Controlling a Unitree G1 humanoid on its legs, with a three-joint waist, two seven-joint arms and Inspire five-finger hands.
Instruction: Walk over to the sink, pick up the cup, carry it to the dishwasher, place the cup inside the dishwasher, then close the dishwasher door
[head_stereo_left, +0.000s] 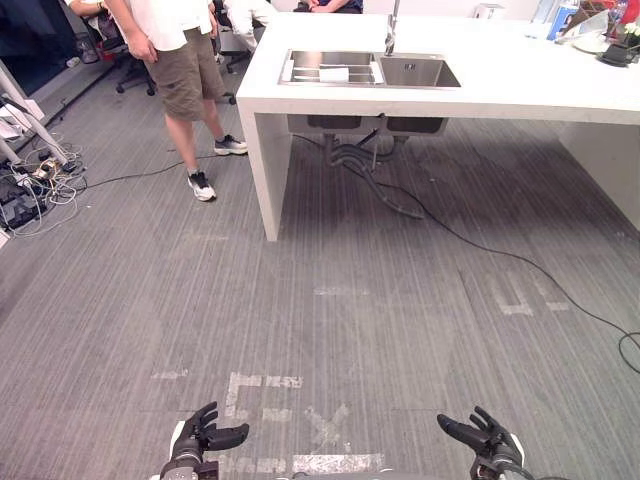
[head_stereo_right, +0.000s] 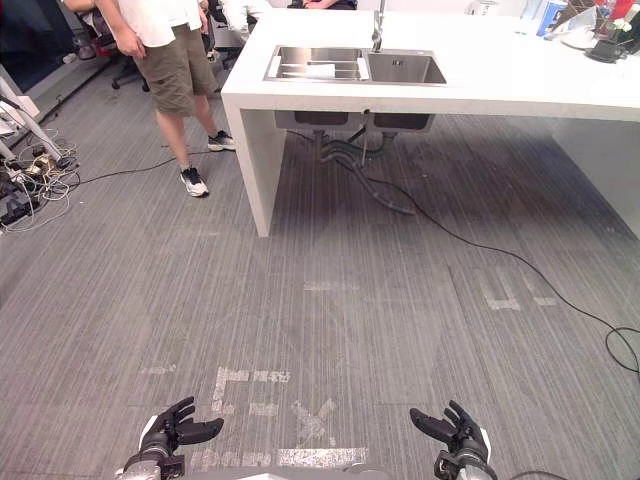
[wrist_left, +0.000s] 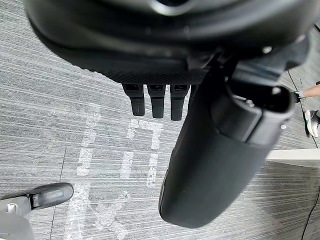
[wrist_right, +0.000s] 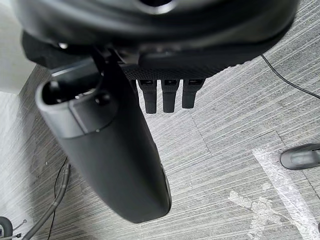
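The left robot hand and the right robot hand are held low over the grey, finely ribbed carpet floor, both released, with dark fingers relaxed and nothing grasped. Worn white tape marks are seen between them. Well ahead, a thick white slab desk is fitted with a rectangular stainless-steel double sink and an upright metal faucet. A pale white object lies in the left basin; whether it is the cup cannot be told. A person in khaki shorts is seen beside the desk.

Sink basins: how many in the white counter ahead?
2, side by side: the left basin with a rack across it, the right basin by the faucet. Their floors are partly hidden.
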